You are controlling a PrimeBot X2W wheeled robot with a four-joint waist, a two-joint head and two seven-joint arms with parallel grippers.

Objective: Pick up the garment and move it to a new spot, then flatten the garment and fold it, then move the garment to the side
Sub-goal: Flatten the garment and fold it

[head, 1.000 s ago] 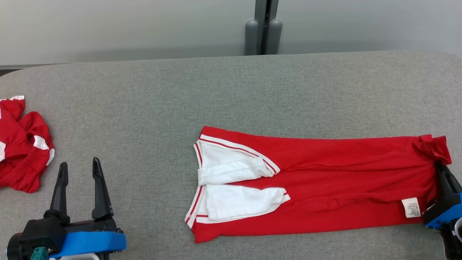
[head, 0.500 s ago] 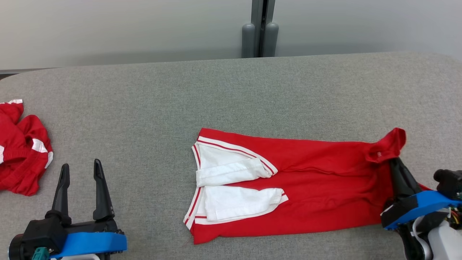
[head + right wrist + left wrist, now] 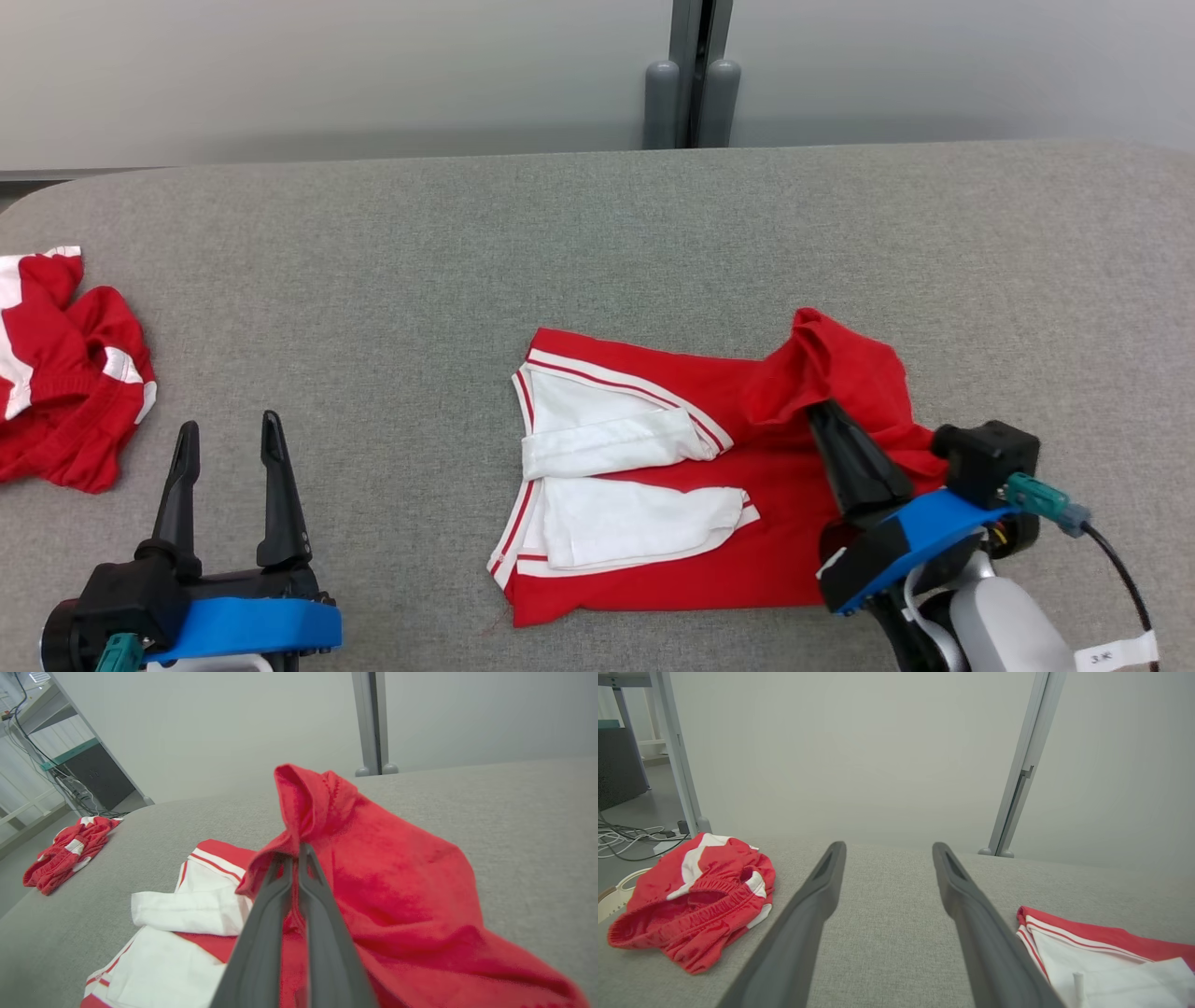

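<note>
Between the tips of the right gripper (image 3: 820, 413), fingers pressed together, one end of the red garment (image 3: 775, 541) is pinched. Soft knit cloth; it bunches over the fingertips in a rounded hump and drapes down behind them in loose folds. In the right wrist view the fingers (image 3: 261, 933) meet with only a thin slit between them, the cloth's stitched hem (image 3: 299, 793) standing up just past the tips.

To the left of these fingers the rest of the garment lies flat on the grey, felt-like woven table cover (image 3: 597, 243). Two white sleeves (image 3: 616, 439) are folded inward side by side, edged with red-and-white striped trim.

Left gripper (image 3: 230, 426): fingers spread wide, holding nothing, pointing up the head view over bare cover, well apart from the garment. To the left of those fingers sits a crumpled red-and-white second garment (image 3: 70, 411) with a gathered elastic band (image 3: 705, 900).

Beyond the table's rounded far edge: a plain pale wall and a grey metal post (image 3: 691, 75).
</note>
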